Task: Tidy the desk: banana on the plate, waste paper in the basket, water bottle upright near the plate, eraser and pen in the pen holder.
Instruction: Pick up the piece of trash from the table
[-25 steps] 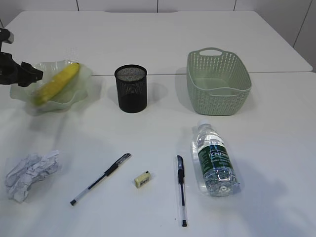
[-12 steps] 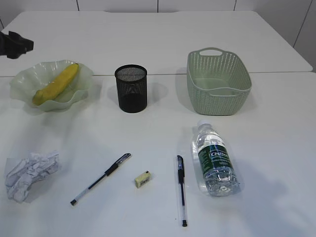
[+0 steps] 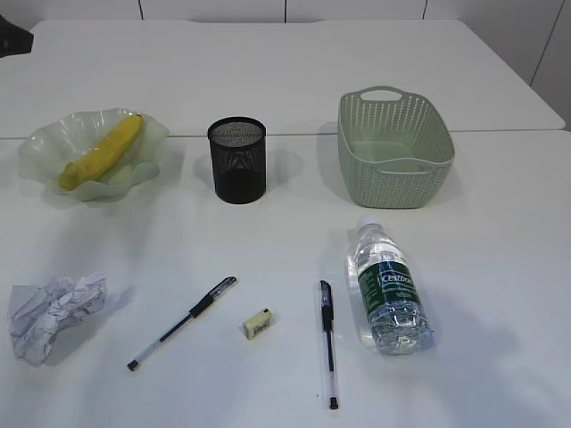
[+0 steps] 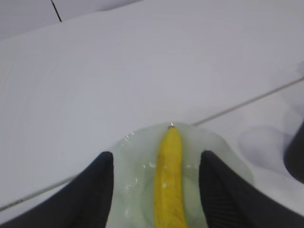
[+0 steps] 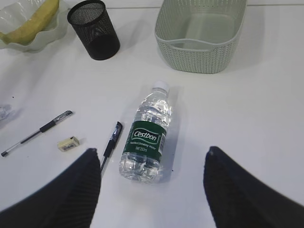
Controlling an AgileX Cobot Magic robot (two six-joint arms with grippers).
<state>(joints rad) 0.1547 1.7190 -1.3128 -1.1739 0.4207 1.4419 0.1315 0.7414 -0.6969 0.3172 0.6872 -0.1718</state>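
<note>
The yellow banana [image 3: 100, 152] lies in the pale green wavy plate [image 3: 40, 147]. My left gripper [image 4: 156, 159] hangs open above it with nothing held; the banana [image 4: 168, 190] shows between the fingers, and only a dark tip [image 3: 13, 40] shows at the exterior view's top left edge. The water bottle [image 3: 389, 287] lies on its side at the front right. My right gripper [image 5: 152, 151] is open above the bottle [image 5: 145, 137]. Crumpled waste paper [image 3: 53, 314], two pens [image 3: 181, 323] [image 3: 327, 343] and an eraser [image 3: 257, 324] lie in front. The mesh pen holder [image 3: 237, 160] and green basket [image 3: 393, 147] stand behind.
A seam between two white tables [image 3: 294, 135] runs behind the plate, pen holder and basket. The right arm does not show in the exterior view.
My left gripper has lifted away from the plate, up and to the left, nearly out of the exterior view. The banana stays in the plate. Nothing else moved.
</note>
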